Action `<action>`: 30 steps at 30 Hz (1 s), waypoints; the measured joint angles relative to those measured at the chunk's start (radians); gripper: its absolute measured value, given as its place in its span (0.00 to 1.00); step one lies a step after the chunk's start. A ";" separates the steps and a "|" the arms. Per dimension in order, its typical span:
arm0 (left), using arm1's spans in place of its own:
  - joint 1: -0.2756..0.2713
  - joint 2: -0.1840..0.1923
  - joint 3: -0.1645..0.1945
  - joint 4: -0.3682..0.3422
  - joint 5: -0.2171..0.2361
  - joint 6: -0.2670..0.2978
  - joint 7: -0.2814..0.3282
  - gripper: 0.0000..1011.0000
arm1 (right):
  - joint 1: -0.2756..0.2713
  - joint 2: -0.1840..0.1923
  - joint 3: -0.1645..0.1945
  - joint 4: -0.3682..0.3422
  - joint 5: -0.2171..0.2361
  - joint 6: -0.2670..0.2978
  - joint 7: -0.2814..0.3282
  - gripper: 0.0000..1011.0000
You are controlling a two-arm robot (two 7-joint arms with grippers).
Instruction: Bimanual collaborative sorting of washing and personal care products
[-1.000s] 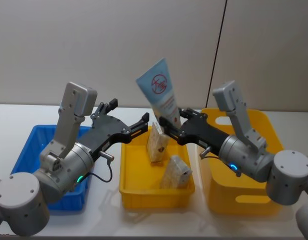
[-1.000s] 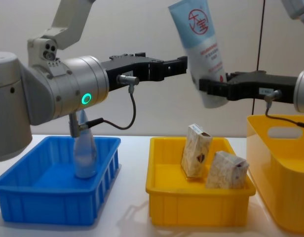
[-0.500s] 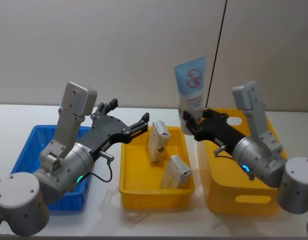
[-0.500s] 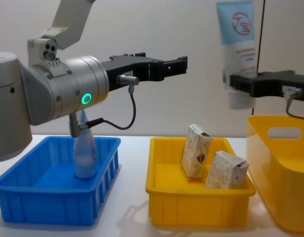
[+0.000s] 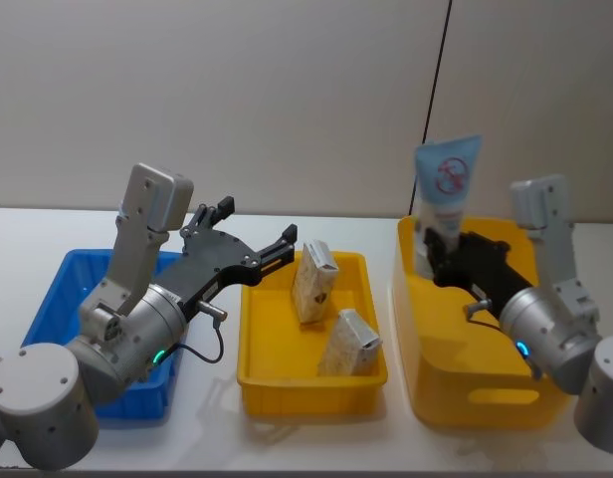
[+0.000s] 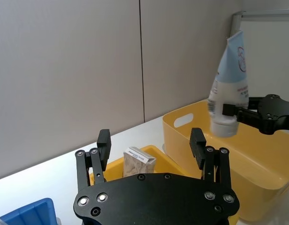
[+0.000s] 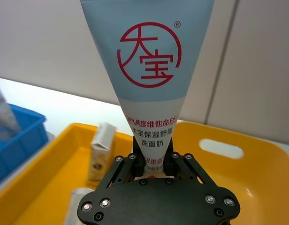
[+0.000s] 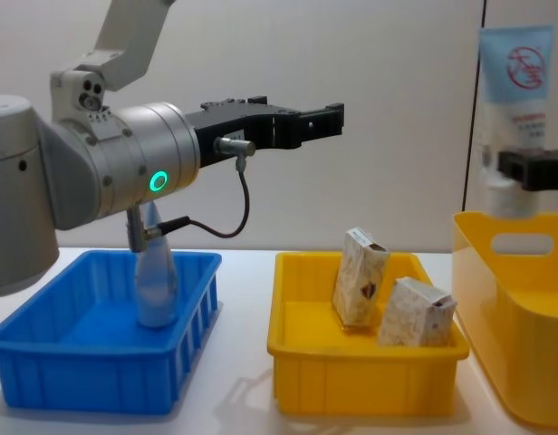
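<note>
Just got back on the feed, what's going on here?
The right gripper holds the pale-blue tube upright, cap down, over the tall yellow bin; it is not yet released. The left gripper hovers open and empty, raised near the left side of the shallow yellow tray. Two beige cartons sit in that tray, and the clear bottle stands in the blue bin.

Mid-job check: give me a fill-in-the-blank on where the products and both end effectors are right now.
The right end effector grips the pale-blue tube above the tall bin, coloured ____.
The left end effector is ____ and holds nothing.
____ beige cartons stand in the middle bin.
The left bin, holding the clear bottle, is coloured ____.
Missing: yellow; open; two; blue.
</note>
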 joint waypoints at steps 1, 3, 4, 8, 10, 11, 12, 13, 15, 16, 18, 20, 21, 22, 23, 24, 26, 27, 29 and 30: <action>0.000 0.000 0.000 0.000 0.000 0.000 0.000 0.99 | -0.005 0.000 0.004 -0.004 -0.002 0.006 -0.012 0.21; 0.000 0.000 0.000 0.000 0.000 0.000 0.000 0.99 | -0.020 -0.002 0.016 -0.016 -0.008 0.020 -0.040 0.20; 0.000 0.000 0.000 0.000 0.000 0.000 0.000 0.99 | -0.020 -0.002 0.016 -0.016 -0.008 0.020 -0.040 0.20; 0.000 0.000 0.000 0.000 0.000 0.000 0.000 0.99 | -0.048 -0.006 0.038 -0.035 -0.019 0.054 -0.099 0.17; 0.000 0.000 0.000 0.000 0.000 0.000 0.000 0.99 | -0.057 -0.008 0.047 -0.040 -0.024 0.067 -0.117 0.17; 0.000 0.000 0.000 0.000 0.000 0.000 0.000 0.99 | -0.064 -0.010 0.053 -0.045 -0.027 0.079 -0.137 0.20; 0.000 0.000 0.000 0.000 0.000 0.000 0.000 0.99 | -0.069 -0.011 0.057 -0.047 -0.028 0.085 -0.145 0.25; 0.000 0.000 0.000 0.000 0.000 0.000 0.000 0.99 | -0.073 -0.013 0.061 -0.050 -0.031 0.092 -0.154 0.26; 0.000 0.000 0.000 0.000 0.000 0.000 0.000 0.99 | -0.084 -0.016 0.069 -0.055 -0.035 0.107 -0.177 0.35; 0.000 0.000 0.000 0.000 0.000 0.000 0.000 0.99 | -0.090 -0.018 0.073 -0.057 -0.037 0.116 -0.188 0.37; 0.000 0.000 0.000 0.000 0.000 0.000 0.000 0.99 | -0.096 -0.020 0.077 -0.060 -0.040 0.123 -0.199 0.43; 0.000 0.000 0.000 0.000 0.000 0.000 0.000 0.99 | -0.103 -0.022 0.082 -0.063 -0.043 0.134 -0.213 0.52; 0.000 0.000 0.000 0.000 0.000 0.000 0.000 0.99 | -0.105 -0.023 0.084 -0.063 -0.044 0.137 -0.217 0.54; 0.000 0.000 0.000 0.000 0.000 0.000 0.000 0.99 | -0.109 -0.025 0.087 -0.065 -0.046 0.141 -0.223 0.60; 0.000 0.000 0.000 0.000 0.000 0.000 0.000 0.99 | -0.109 -0.025 0.087 -0.065 -0.046 0.141 -0.223 0.60; 0.000 0.000 0.000 0.000 0.000 0.000 0.000 0.99 | -0.112 -0.026 0.089 -0.067 -0.048 0.146 -0.229 0.63; 0.000 0.000 0.000 0.000 0.000 0.000 0.000 0.99 | -0.117 -0.028 0.092 -0.069 -0.050 0.150 -0.234 0.72; 0.000 0.000 0.000 0.000 0.000 0.000 0.000 0.99 | -0.118 -0.028 0.093 -0.070 -0.051 0.151 -0.235 0.74; 0.000 0.000 0.000 0.000 0.000 0.000 0.000 0.99 | -0.121 -0.029 0.094 -0.073 -0.055 0.152 -0.237 0.80; 0.000 0.000 0.000 0.000 0.000 0.000 0.000 0.99 | -0.121 -0.029 0.094 -0.073 -0.055 0.152 -0.237 0.82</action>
